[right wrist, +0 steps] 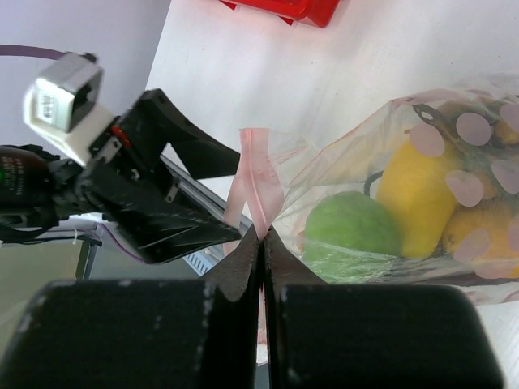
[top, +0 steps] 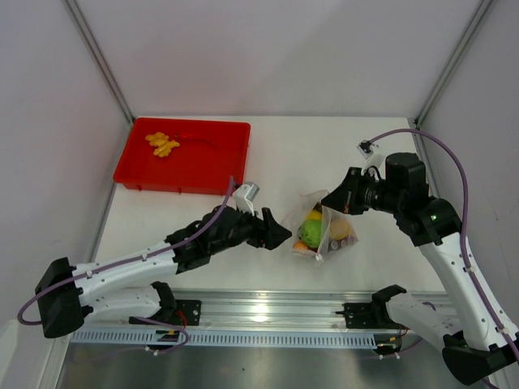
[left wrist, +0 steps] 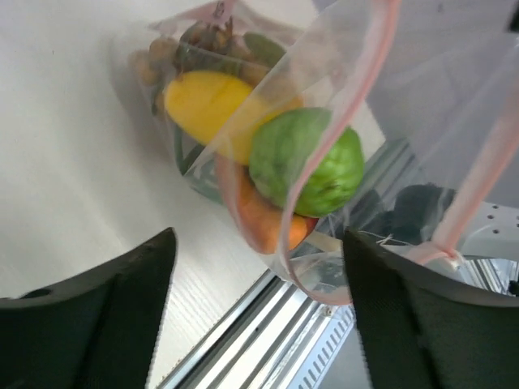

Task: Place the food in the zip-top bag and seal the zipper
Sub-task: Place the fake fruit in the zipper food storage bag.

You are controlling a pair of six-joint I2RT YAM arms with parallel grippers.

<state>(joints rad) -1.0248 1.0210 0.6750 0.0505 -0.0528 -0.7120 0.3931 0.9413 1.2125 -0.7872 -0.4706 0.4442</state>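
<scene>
Setting: reading as a robotics lab test cell, not a home or a shop. A white table [top: 300, 154] is sitting inside a plain enclosure, with blank white panels [top: 268, 57] closing it in at 9, 12 and 3 o'clock. Aluminium posts [top: 99, 61] are rising at 11 and 1 o'clock. A slotted aluminium rail [top: 268, 308] is running along 6 o'clock, carrying the left arm [top: 138, 263] and the right arm [top: 454, 259]. A purple cable [top: 463, 203] is trailing along the right arm. At 10 o'clock a red tray [top: 211, 158] is holding toy food [top: 162, 144], not real produce.
</scene>
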